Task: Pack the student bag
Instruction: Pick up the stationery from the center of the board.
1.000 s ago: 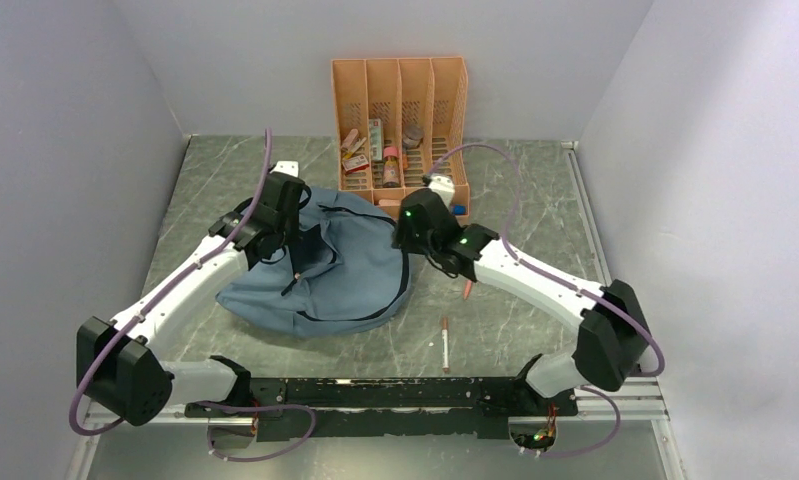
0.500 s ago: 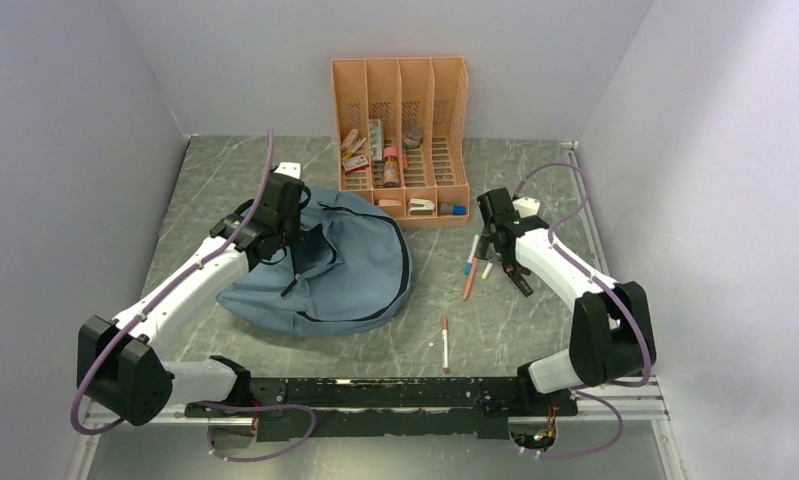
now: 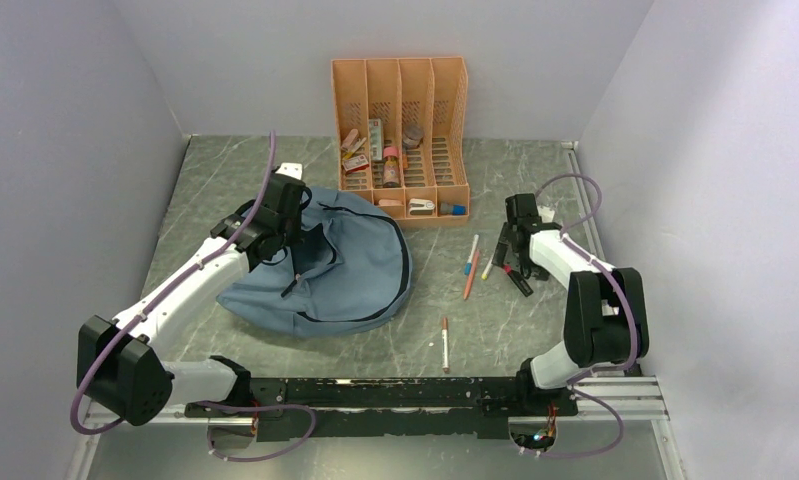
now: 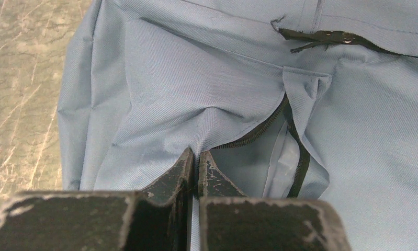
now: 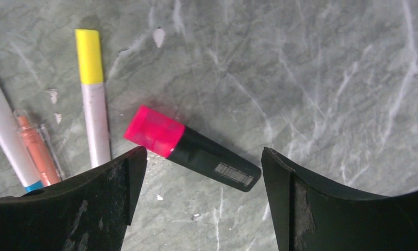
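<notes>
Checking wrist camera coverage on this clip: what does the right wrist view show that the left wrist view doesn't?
Only the right wrist view: the open right end effector above a pink-capped black highlighter, with a yellow-capped pen, an orange pen and a white pen lying beside it. Only the left wrist view: the left end effector shut on the blue fabric of the student bag, beside its partly open zip. Both: the grey marbled table.

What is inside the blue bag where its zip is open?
Through the open zip of the bag only pale lining shows. No packed things are visible there; the blue cloth covers the rest of the inside.
</notes>
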Robot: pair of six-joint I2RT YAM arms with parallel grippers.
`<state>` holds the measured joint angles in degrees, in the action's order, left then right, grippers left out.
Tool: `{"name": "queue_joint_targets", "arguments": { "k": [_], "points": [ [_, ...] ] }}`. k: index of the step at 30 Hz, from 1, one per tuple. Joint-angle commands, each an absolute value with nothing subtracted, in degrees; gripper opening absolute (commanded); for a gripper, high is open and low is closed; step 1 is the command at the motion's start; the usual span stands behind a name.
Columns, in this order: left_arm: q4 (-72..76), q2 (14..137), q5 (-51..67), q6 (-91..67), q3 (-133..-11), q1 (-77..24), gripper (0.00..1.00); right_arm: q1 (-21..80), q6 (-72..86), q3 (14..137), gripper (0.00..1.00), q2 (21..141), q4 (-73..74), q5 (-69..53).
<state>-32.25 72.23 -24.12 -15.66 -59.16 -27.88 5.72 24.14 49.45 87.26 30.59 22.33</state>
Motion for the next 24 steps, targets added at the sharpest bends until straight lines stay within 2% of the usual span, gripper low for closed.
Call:
{"name": "queue_joint_targets", "arguments": {
  "k": [1,10,21,24],
  "points": [
    [-27.6,71.9,-24.9,-14.7,-59.1,-28.2,0.05,4.7,21.1,48.0,0.83,88.5,25.3,17.2],
    [-27.4,71.9,-25.0,-14.5,-58.8,-28.3,0.05,2.3,21.1,46.6,0.76,91.3,23.6,11.1],
    [-27.1,72.0,-24.5,-14.2,-58.6,-28.3,0.05,2.3,24.3,42.8,0.48,85.8,25.7,3.4],
    [-27.0,72.1,-24.2,-14.1,-58.6,-28.3,0.05,2.6,24.9,41.8,0.47,84.3,26.3,1.7]
  ]
}}
